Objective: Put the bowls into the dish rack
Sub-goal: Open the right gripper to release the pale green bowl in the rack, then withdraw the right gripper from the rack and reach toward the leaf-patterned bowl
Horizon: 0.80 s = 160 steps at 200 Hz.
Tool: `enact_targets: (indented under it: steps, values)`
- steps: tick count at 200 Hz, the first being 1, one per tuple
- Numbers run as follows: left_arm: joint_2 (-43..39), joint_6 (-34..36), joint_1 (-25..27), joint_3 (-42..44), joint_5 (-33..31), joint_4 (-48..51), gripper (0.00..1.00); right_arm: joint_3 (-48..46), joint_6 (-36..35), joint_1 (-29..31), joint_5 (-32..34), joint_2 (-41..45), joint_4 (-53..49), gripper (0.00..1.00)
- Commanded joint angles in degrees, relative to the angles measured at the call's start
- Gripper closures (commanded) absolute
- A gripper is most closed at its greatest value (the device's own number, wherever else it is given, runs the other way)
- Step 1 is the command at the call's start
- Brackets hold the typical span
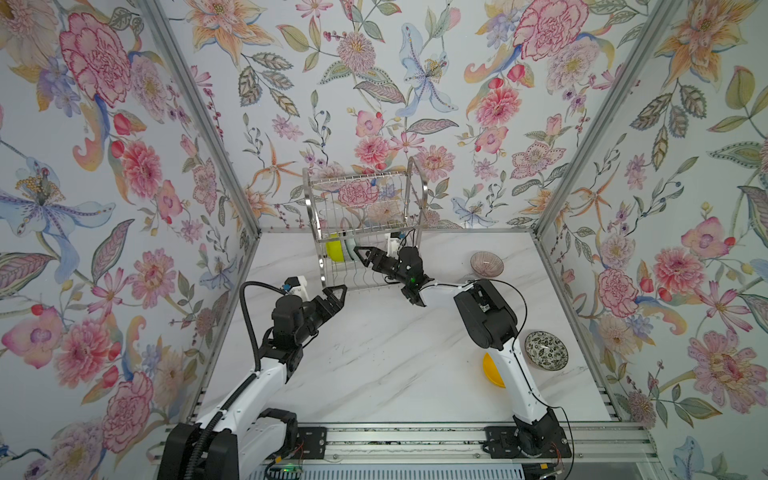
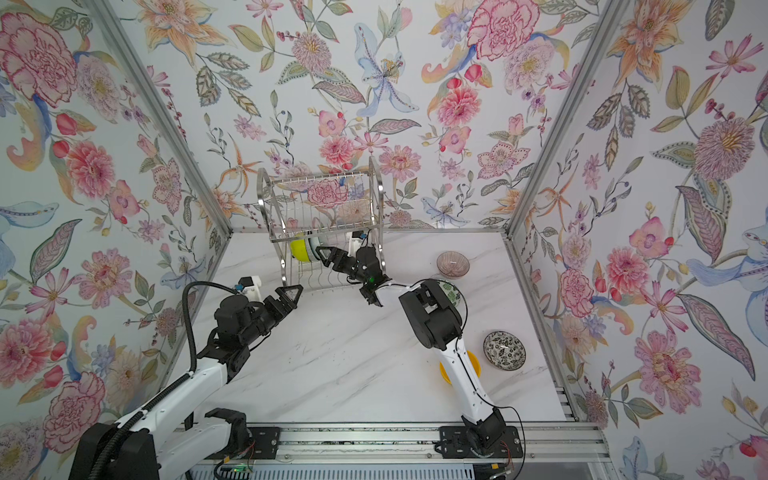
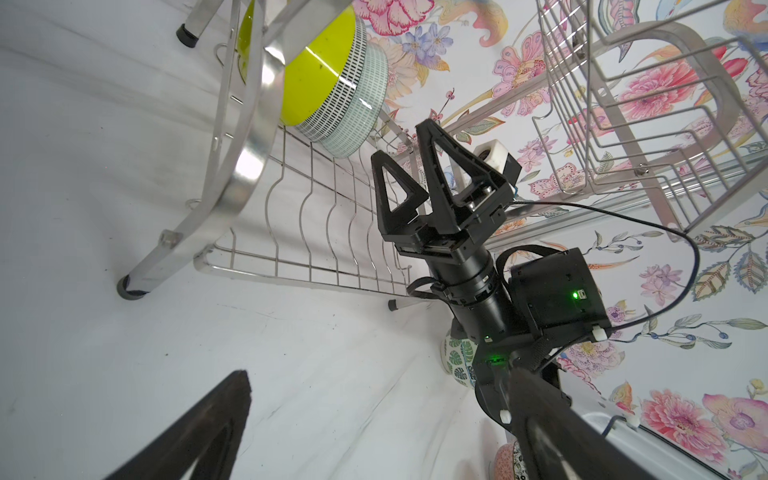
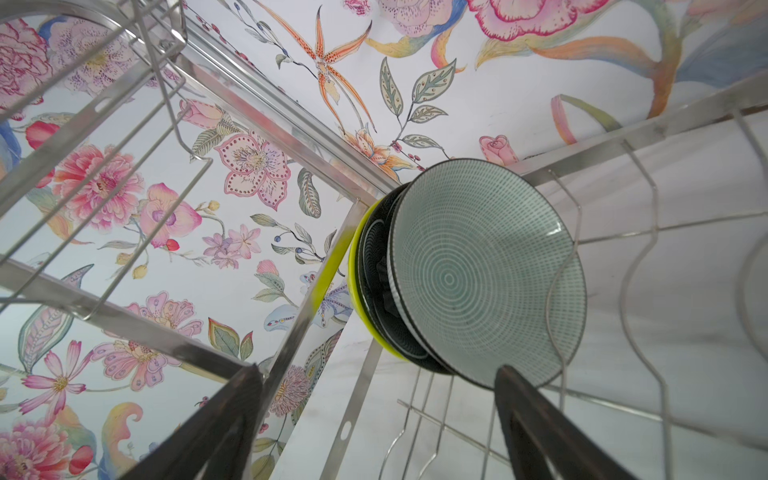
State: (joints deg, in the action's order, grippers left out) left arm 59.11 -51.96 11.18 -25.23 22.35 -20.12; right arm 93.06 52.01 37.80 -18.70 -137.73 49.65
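The dish rack [image 1: 419,195] [image 2: 376,195] stands at the back of the table. On edge in its lower tier stand three bowls: a lime green bowl [image 1: 333,248] [image 3: 316,79], a dark bowl [image 4: 374,270] and a pale green bowl [image 4: 486,274] [image 3: 361,108]. My right gripper [image 1: 360,254] [image 4: 374,372] is open inside that tier, its fingertips beside the pale bowl's rim and nothing between them. My left gripper [image 1: 336,294] [image 3: 378,374] hovers open and empty at the rack's front left corner. On the table lie a pinkish ribbed bowl [image 1: 487,264], a black-and-white floral bowl [image 1: 545,350] and an orange-yellow bowl [image 1: 492,370].
A white bowl with green leaves [image 2: 456,291] [image 3: 457,357] sits half hidden behind my right arm's elbow. The orange-yellow bowl lies partly under the right forearm. Flowered walls close in the table on three sides. The rack's upper basket [image 1: 365,195] overhangs the right gripper.
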Motion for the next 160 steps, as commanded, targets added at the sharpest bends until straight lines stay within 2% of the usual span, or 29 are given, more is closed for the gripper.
enact_targets:
  steps: [1, 89, 127, 160]
  values:
    - [-1.0, 0.0, -0.6, 0.9, 1.6, 0.7, 0.01, -3.0, -2.3, 0.5, 1.6, 4.4, 3.1, 0.02]
    - [-7.2, -0.1, -0.6, 1.0, 2.1, 5.7, 0.01, -16.8, -4.8, 2.5, 4.5, 15.7, 3.2, 0.02]
    - [-10.2, 0.3, -0.5, 1.1, 3.2, 9.8, 0.01, -21.1, -5.5, 4.6, 7.5, 20.9, -1.7, 0.01]
    - [-11.7, 0.5, -0.5, 0.7, 4.6, 12.8, 0.01, -24.5, -6.8, 6.0, 11.5, 27.3, -11.9, 0.02]
